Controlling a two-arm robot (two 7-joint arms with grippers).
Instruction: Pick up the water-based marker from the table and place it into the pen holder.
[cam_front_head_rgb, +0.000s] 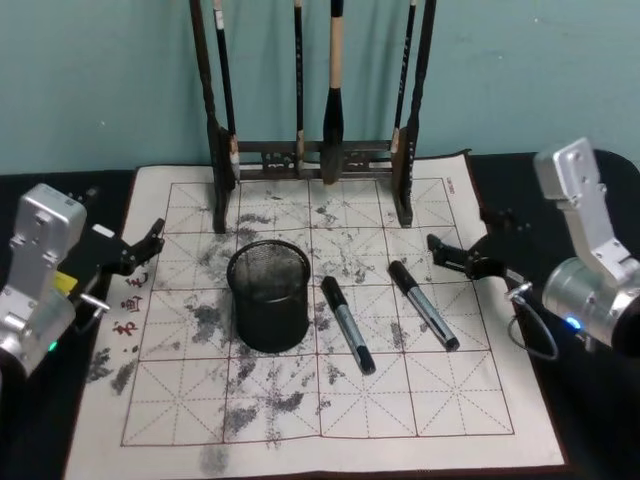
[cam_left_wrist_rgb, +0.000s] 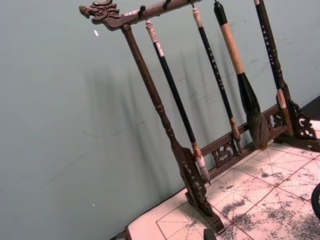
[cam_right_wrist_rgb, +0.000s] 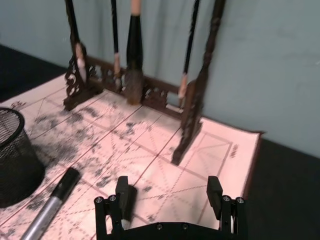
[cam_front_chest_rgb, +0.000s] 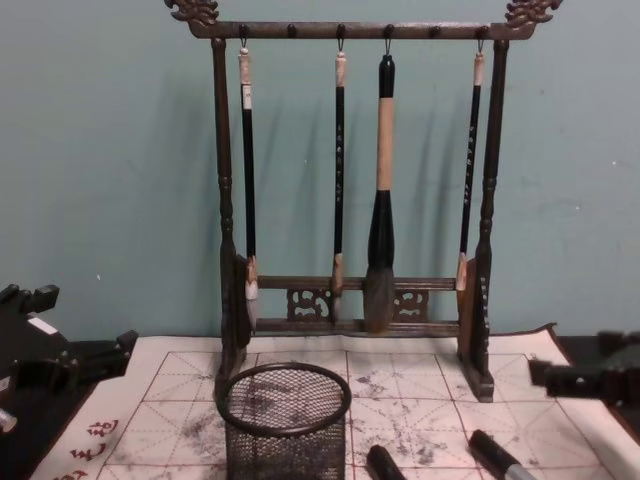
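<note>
A water-based marker (cam_front_head_rgb: 423, 305) lies flat on the bench's mat (cam_front_head_rgb: 330, 420), right of the pen holder (cam_front_head_rgb: 268, 295). The right end effector (cam_front_head_rgb: 438, 253) hovers nearby, open, likely ready to grasp it. The left end effector (cam_front_head_rgb: 146, 248) sits idle and open at the mat's left edge.

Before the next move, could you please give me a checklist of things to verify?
1. Pen holder upright, mouth unobstructed: ok.
2. Left marker and right marker lying flat, apart: ok.
3. Right hand open beside the right marker: ok.
4. Right marker centred between its fingers: not ok, it seems to lie by one finger.
5. Left hand open, away from the holder: ok.
6. Which marker is water-based: cannot tell.
</note>
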